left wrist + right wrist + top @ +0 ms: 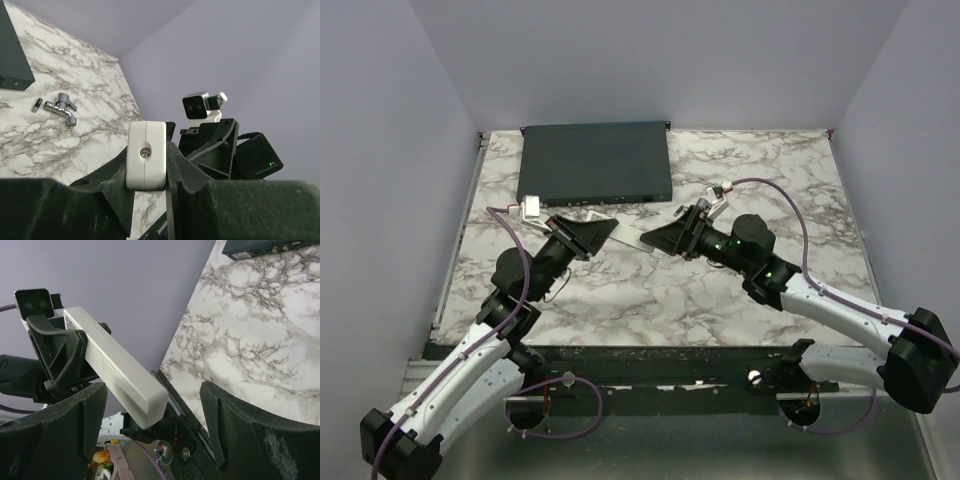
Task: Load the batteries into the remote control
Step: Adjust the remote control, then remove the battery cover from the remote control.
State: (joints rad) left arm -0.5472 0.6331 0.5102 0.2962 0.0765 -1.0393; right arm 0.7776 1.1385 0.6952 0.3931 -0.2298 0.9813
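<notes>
Left hand [148, 172] clenches the remote control [120, 370] by one end above the tabletop's [620, 290] middle; right hand [155, 405] gapes released around the other end. Light, stiff, slick plastic: likely best pinched across its flat faces

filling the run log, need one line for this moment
left hand: shut on remote control | right hand: open, at its free end | battery: on table
</notes>
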